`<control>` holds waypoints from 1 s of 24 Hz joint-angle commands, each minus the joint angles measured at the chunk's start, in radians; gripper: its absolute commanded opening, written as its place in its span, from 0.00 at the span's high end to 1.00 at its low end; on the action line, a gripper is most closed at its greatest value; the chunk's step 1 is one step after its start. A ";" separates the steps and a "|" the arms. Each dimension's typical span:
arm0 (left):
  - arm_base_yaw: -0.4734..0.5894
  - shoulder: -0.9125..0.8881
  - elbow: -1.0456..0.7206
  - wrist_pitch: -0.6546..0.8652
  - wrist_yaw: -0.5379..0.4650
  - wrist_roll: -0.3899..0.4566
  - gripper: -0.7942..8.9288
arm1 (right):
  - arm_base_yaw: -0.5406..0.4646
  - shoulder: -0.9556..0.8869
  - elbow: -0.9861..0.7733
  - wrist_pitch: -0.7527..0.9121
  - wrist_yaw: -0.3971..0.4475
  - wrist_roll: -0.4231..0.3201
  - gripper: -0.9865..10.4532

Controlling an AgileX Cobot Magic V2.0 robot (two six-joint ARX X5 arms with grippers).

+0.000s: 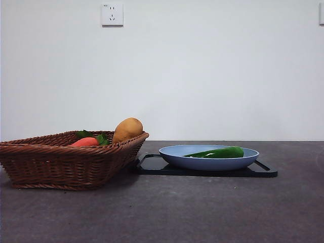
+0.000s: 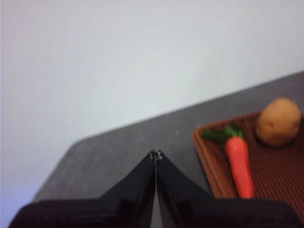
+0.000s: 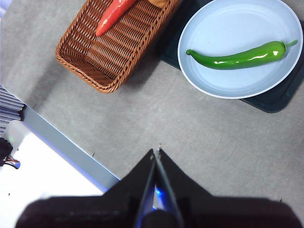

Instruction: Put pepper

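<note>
Both grippers, left (image 2: 156, 154) and right (image 3: 156, 151), are shut and empty; open right wide, grab pepper (image 3: 242, 55) mid-body, near plate's (image 3: 213, 28) middle.

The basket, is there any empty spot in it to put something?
Yes. The basket has bare wicker at the end away from the carrot and potato, which crowd its other end. The blue plate has room beside the pepper.

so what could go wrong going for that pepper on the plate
The pepper is slim and glossy, so jaws may slip off or nudge it across the blue plate. The plate's raised rim could block a low approach. The wicker basket stands close beside the plate, so an arm might clip it.
</note>
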 commanded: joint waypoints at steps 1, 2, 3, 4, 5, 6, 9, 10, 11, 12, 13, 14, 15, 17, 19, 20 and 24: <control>0.004 -0.014 -0.031 -0.014 0.001 -0.025 0.91 | 0.003 0.010 0.017 0.007 0.000 0.008 0.91; 0.004 -0.018 -0.031 -0.040 0.000 -0.025 0.91 | 0.003 0.010 0.017 0.007 0.000 0.008 0.91; 0.004 -0.018 -0.031 -0.058 0.000 -0.025 0.91 | 0.003 0.010 0.017 0.007 0.000 0.008 0.91; 0.004 -0.018 -0.031 -0.071 -0.001 -0.025 0.91 | 0.003 0.010 0.017 0.007 0.000 0.008 0.91; 0.005 -0.019 -0.031 -0.087 -0.001 -0.024 0.91 | 0.003 0.010 0.017 0.007 0.000 0.008 0.91; 0.005 -0.019 -0.031 -0.102 0.000 -0.025 0.91 | 0.003 0.010 0.017 0.008 0.000 0.008 0.91; 0.005 -0.019 -0.031 -0.154 0.000 -0.025 0.91 | 0.003 0.010 0.017 0.007 0.000 0.008 0.91; 0.004 -0.019 -0.031 -0.170 0.000 -0.025 0.91 | 0.003 0.010 0.017 0.007 0.000 0.008 0.91; 0.004 -0.019 -0.031 -0.190 0.000 -0.025 0.91 | 0.003 0.010 0.017 0.007 0.000 0.008 0.91; 0.004 -0.019 -0.031 -0.213 0.000 -0.025 0.91 | 0.003 0.010 0.017 0.007 0.000 0.008 0.91; 0.004 -0.019 -0.031 -0.233 0.000 -0.025 0.91 | 0.003 0.010 0.017 0.007 0.000 0.008 0.91; 0.004 -0.019 -0.031 -0.252 0.000 -0.025 0.91 | 0.003 0.010 0.017 0.007 0.000 0.008 0.91; 0.004 -0.019 -0.031 -0.274 0.000 -0.025 0.91 | 0.003 0.010 0.017 0.007 0.000 0.008 0.91; 0.004 -0.019 -0.031 -0.305 0.000 -0.025 0.91 | 0.003 0.010 0.017 0.007 0.000 0.008 0.91; 0.004 -0.019 -0.031 -0.322 0.001 -0.027 0.91 | 0.003 0.010 0.017 0.007 0.000 0.008 0.91; 0.004 -0.019 -0.031 -0.321 0.001 -0.028 0.91 | 0.003 0.010 0.017 0.007 0.000 0.008 0.91; 0.004 -0.019 -0.031 -0.317 0.002 -0.028 0.91 | 0.003 0.010 0.017 0.007 0.000 0.008 0.91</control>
